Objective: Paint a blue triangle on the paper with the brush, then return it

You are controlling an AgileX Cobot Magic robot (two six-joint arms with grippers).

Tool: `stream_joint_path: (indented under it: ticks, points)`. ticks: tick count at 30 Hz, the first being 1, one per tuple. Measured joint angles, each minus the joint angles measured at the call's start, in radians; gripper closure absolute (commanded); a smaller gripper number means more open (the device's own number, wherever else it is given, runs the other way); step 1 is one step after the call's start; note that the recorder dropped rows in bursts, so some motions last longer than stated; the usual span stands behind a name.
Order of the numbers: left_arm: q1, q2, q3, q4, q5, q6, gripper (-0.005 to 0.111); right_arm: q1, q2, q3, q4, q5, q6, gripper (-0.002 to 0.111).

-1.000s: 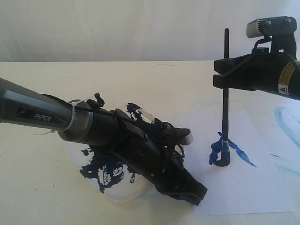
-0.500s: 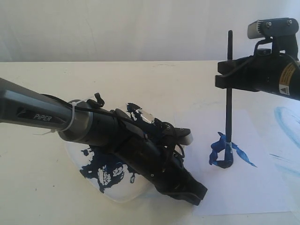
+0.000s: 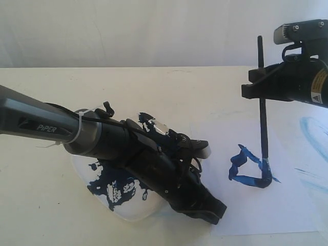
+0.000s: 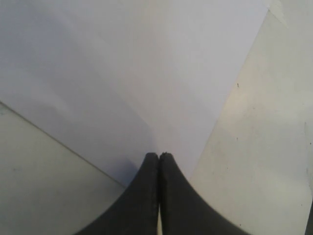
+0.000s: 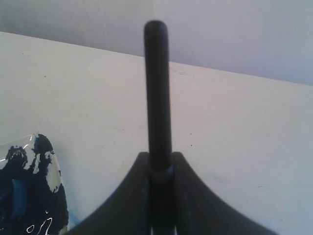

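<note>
The white paper (image 3: 266,205) lies on the table at the right. On it is the blue triangle (image 3: 247,168), a rough dark-blue outline. The brush (image 3: 263,128) stands nearly upright with its tip on the triangle's lower side, just short of the right corner. My right gripper (image 3: 253,84) is shut on the brush's upper handle; the right wrist view shows the handle (image 5: 157,88) rising between the fingers. My left gripper (image 3: 218,210) is shut and empty, resting low at the paper's near-left edge, and the left wrist view shows its tips (image 4: 159,156) pressed together over the paper (image 4: 146,73).
A white square plate (image 3: 123,200) smeared with dark-blue paint lies under the left arm (image 3: 128,146), and also shows in the right wrist view (image 5: 29,191). Faint light-blue smears (image 3: 312,133) mark the table right of the paper.
The right gripper has carried the brush to the right, dragging its tip along the triangle's lower side and leaving a new blue stroke. The left arm has not moved.
</note>
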Motion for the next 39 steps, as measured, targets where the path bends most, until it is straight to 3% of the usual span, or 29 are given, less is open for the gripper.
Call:
stream_joint_path:
  ticks: [39]
  points:
    - [0.000, 0.000, 0.000, 0.000, 0.000, 0.000, 0.107, 0.000, -0.055, 0.000, 0.000, 0.098, -0.046, 0.108]
